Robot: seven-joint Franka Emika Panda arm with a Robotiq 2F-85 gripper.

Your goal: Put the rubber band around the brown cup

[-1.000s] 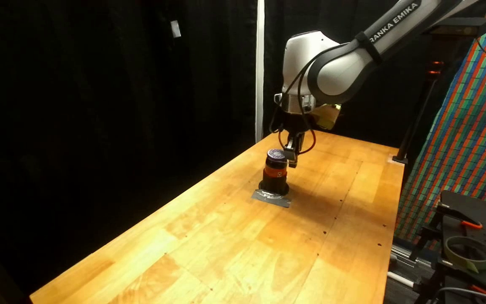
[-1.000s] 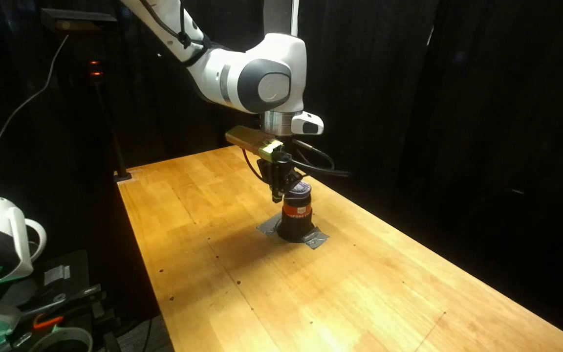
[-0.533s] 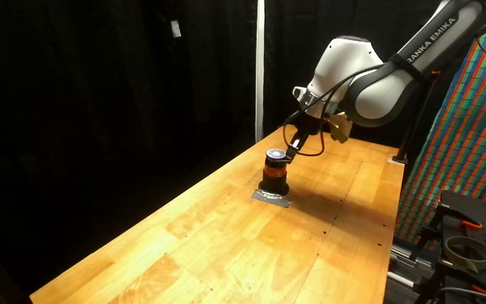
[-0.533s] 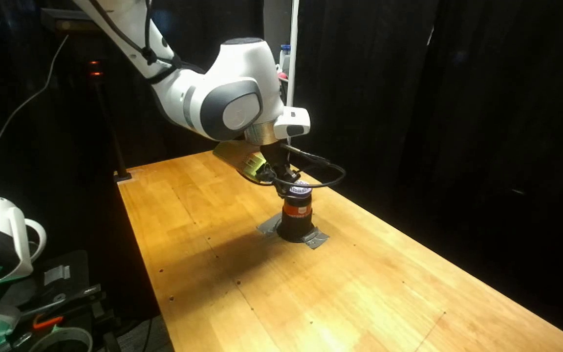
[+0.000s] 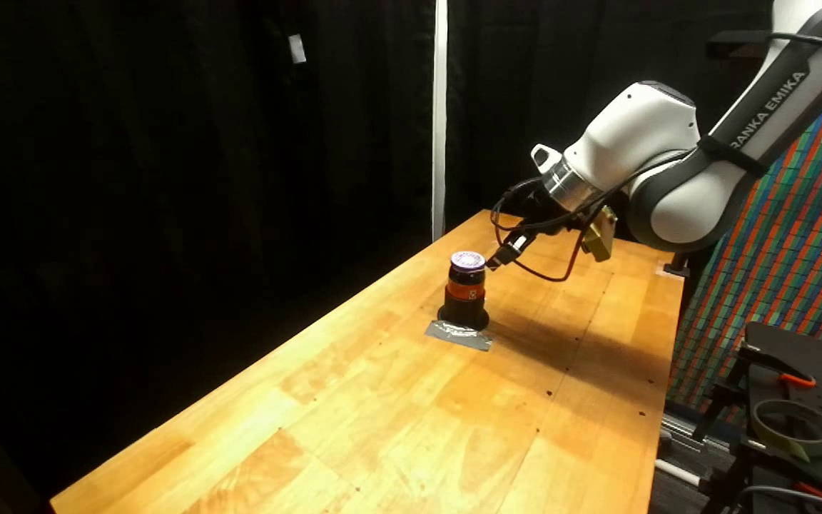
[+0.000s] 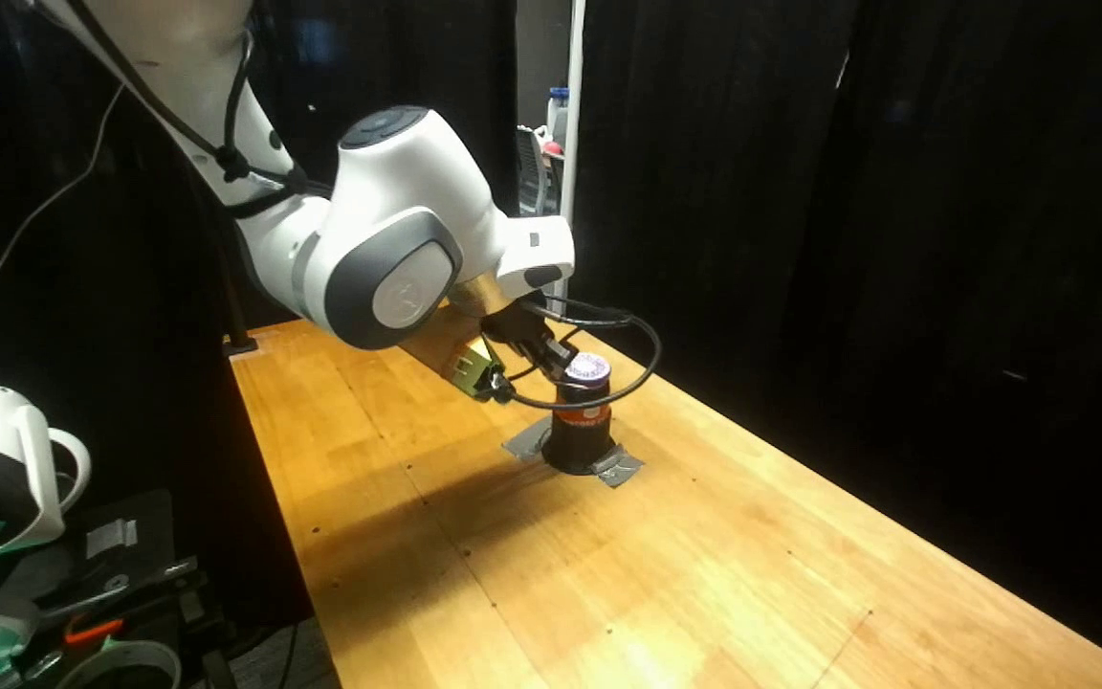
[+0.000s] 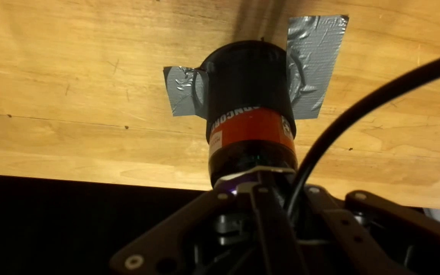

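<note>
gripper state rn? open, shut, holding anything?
Gripper: looks closed, next to the brown cup; likely rubber band shows as a pale strand at its tips, but whether it's clamped can't be told.

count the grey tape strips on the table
2: in the wrist view, a grey tape strip left of the dark, orange-banded cylindrical cup, a larger one to its right. The cup might hide more.
</note>
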